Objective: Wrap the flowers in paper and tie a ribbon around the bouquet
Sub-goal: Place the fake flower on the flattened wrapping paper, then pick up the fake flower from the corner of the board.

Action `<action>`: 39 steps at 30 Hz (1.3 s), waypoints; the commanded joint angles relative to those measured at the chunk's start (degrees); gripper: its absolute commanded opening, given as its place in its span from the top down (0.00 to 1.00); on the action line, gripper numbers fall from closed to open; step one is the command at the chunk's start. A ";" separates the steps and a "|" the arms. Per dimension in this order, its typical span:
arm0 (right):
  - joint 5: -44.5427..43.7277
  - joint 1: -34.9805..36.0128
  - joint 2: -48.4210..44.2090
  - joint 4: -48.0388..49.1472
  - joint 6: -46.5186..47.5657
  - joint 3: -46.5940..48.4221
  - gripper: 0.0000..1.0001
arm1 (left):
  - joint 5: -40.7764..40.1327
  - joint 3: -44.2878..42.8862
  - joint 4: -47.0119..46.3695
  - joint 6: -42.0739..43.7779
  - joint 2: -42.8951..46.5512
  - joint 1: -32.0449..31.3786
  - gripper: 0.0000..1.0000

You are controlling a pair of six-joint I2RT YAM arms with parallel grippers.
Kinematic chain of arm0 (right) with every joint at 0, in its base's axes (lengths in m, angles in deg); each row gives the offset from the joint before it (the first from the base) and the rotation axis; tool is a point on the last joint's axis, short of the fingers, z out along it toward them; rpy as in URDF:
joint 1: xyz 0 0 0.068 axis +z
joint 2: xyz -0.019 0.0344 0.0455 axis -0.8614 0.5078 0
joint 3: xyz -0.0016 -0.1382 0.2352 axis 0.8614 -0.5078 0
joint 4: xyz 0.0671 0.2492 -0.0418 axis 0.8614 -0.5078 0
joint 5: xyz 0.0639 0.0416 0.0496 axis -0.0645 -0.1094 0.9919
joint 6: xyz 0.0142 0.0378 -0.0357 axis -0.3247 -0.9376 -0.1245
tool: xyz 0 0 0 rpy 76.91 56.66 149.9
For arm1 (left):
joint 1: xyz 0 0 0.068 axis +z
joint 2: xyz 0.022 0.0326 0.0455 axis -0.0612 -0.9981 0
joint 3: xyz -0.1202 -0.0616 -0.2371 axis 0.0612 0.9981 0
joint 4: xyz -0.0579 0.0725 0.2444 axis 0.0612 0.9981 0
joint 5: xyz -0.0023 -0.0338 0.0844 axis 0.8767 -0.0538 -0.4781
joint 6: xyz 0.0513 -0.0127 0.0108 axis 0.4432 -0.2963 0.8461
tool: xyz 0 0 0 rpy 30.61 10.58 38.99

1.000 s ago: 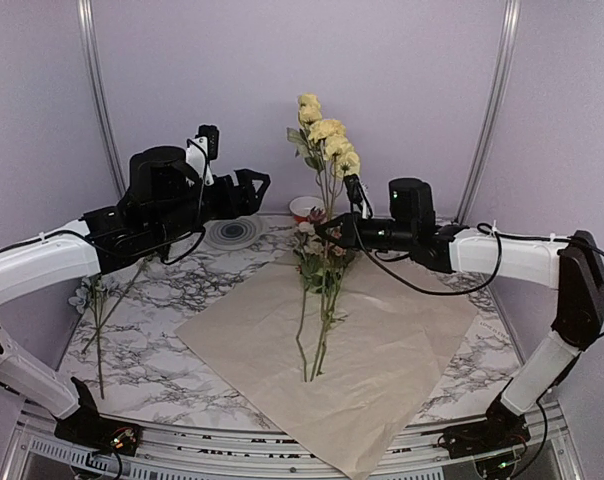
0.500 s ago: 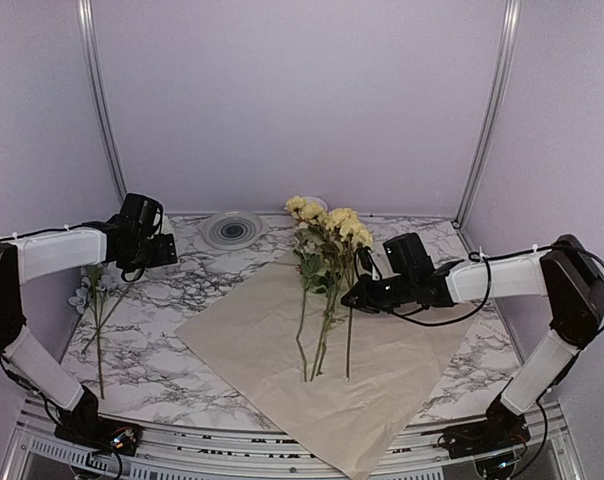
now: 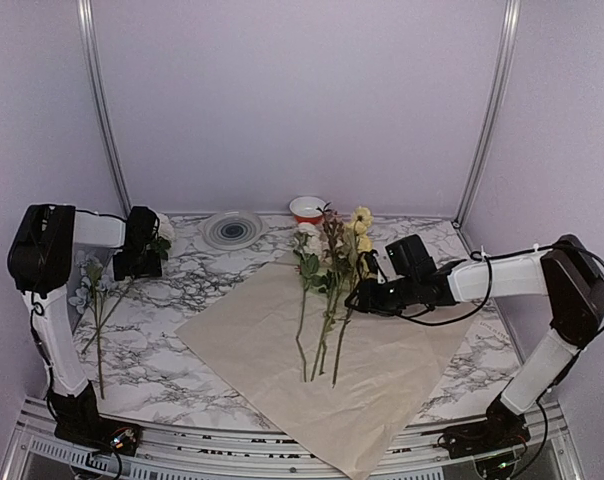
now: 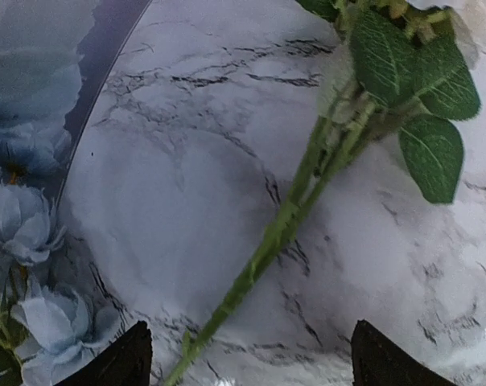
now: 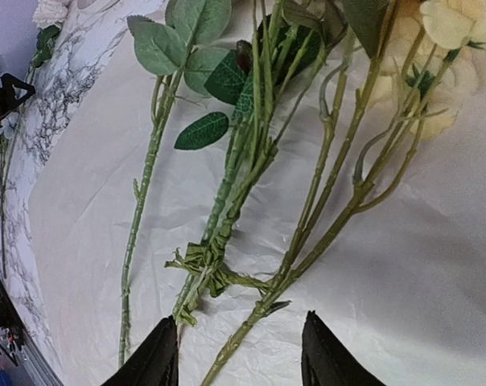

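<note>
Right gripper (image 5: 239, 362) sits low over the paper (image 5: 404, 273), jaws partly apart, gripping nothing. The stem of a yellow flower (image 5: 352, 197) lies flat on the paper and runs loose between my two fingertips. Just left of it are the other flowers (image 5: 227, 201), stems side by side, heads toward the far side. One cluster has a knot of green strands around its stems.

From above, the paper is spread like a diamond over the middle and right of the marble table (image 3: 182, 370), with the flowers on its far half.

Left gripper (image 4: 251, 366) is at the far left of the table, jaws wide, holding nothing. A leafy green stem (image 4: 291, 217) lies on the marble and passes between the fingertips. Pale blue blooms (image 4: 22, 233) lie just left of it.

Far side by the back wall: a grey plate (image 3: 232, 229) and a small bowl (image 3: 308, 207).
</note>
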 commanded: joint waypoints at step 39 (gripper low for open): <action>-6.03 6.71 -8.85 -3.86 12.20 11.42 0.51 | 9.10 -6.46 -3.07 -1.53 32.09 -8.09 1.00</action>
